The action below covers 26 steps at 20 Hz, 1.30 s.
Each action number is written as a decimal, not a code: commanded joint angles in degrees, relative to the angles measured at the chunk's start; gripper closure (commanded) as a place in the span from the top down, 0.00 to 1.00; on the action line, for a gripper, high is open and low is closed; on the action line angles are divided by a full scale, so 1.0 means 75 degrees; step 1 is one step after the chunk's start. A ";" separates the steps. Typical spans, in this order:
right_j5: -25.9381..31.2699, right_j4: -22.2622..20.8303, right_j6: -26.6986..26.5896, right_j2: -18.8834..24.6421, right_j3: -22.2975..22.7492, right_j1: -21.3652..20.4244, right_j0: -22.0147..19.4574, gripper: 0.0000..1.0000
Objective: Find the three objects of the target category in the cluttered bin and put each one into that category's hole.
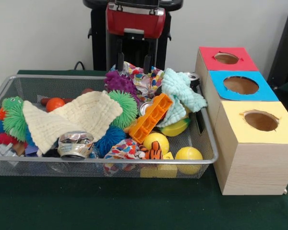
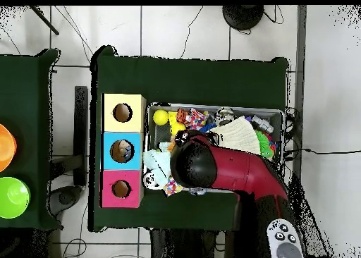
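- Wire-mesh metal bin [image 1: 19, 84] on dark green table [image 1: 134, 211]; packed w/ clutter.
- Far left in bin: green spiky rubber toy w/ orange bits [image 1: 12, 115], red fuzzy item under it, silver shiny bow [image 1: 2, 149] at front-left corner.
- Orange ball [image 1: 54, 104] behind, near back wall.
- Cream waffle-weave cloth [image 1: 72, 120] draped over middle-left, covering other stuff.
- Crushed silver can [image 1: 75, 144] just in front of cloth, against front wall.
- Blue spiky ball [image 1: 110, 139] beside can; green fuzzy ball [image 1: 127, 108] behind it, touching cloth edge; purple spiky ball [image 1: 120, 82] further back.
- Colourful patterned fabric [image 1: 144, 76] at back centre, another scrap of same sort at front w/ small tiger figure [image 1: 153, 152] on it.
- Red & black gripper [image 1: 133, 61] above back-centre of bin, two dark fingers [image 1: 119, 55] apart, pointing down, nothing between them; tips just over purple ball/patterned fabric.
- Orange plastic block w/ slots [image 1: 151, 117], tilted, centre-right.
- Pale mint cloth [image 1: 180, 96] right of it, draped over a can at back.
- Yellow plastic fruit: lemon-like ball [image 1: 156, 141], second ball [image 1: 188, 155] at front-right corner, yellow-green piece [image 1: 175, 128] under mint cloth.
- Right of bin, touching it: wooden box row – red-topped hole [image 1: 226, 58] far, blue-topped hole [image 1: 241, 85] mid, yellow-topped hole [image 1: 260, 120] near.
- Overhead: smth visible inside blue hole; can't tell what.
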 commanded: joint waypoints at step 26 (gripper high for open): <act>-0.0742 -0.0625 0.0599 0.0477 0.0699 0.0781 0.0464 1.00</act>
